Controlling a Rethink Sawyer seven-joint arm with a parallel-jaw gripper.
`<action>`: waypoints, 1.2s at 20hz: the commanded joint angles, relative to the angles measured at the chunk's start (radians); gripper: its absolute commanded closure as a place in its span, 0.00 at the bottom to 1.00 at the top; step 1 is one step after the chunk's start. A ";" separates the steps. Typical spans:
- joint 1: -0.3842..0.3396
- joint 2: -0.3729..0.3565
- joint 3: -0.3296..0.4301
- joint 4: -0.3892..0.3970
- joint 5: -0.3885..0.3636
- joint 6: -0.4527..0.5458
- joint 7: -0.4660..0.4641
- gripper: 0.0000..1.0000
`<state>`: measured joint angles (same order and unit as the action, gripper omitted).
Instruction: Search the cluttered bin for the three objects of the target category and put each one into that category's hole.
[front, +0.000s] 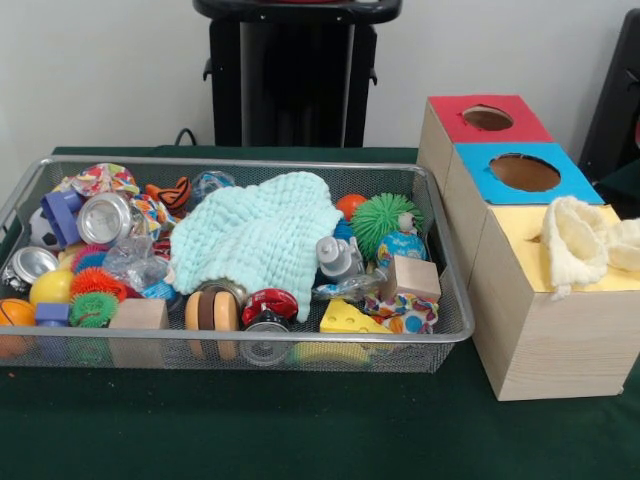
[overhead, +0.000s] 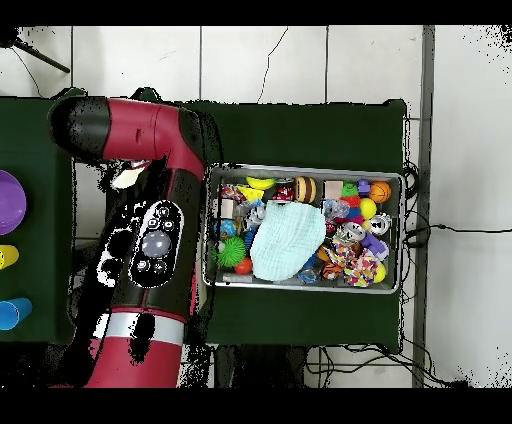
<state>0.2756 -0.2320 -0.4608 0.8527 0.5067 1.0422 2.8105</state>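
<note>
Since the end effector isn't showing up anywhere you can make it out, you can't tell whether it's released or clenched. From overhead you're getting the red and black arm (overhead: 150, 235), which is stretching up the left side of the wire bin (overhead: 305, 285) and covering whatever sits under it there.

Front view is where you're seeing the good stuff. That bin (front: 455, 325) is sitting on the green tabletop (front: 300, 430) and it's packed. A pale mint cloth (front: 258, 238) is lying over the middle of the pile, draping over toys on all sides. Left of it you're looking at a silver can (front: 103, 218), a blue block (front: 60, 215), a yellow ball (front: 50, 288) and a couple of spiky rubber rings (front: 95, 300). A plain wooden block (front: 138, 315) is resting against the front wall. Right of the cloth, a green spiky ball (front: 385, 220) is sitting near the back, with another wooden block (front: 411, 277) just in front of it and a yellow cheese wedge (front: 345, 318) near the front.

Just right of the bin, the wooden box (front: 540, 340) is showing three coloured tops: a red hole (front: 488, 118) at the back, a blue hole (front: 524, 172) in the middle, and a yellow panel (front: 520, 245) nearest you. A cream cloth (front: 580, 240) is lying on that yellow top, so its hole is hidden.
</note>
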 joint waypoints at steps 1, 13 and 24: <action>-0.093 -0.051 0.045 0.023 -0.041 0.143 0.049 1.00; -0.140 -0.075 0.037 -0.047 -0.094 0.256 0.012 1.00; -0.114 -0.022 0.060 -0.084 -0.095 0.233 0.108 1.00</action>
<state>0.1576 -0.3074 -0.4612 0.7551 0.4455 1.1993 2.8105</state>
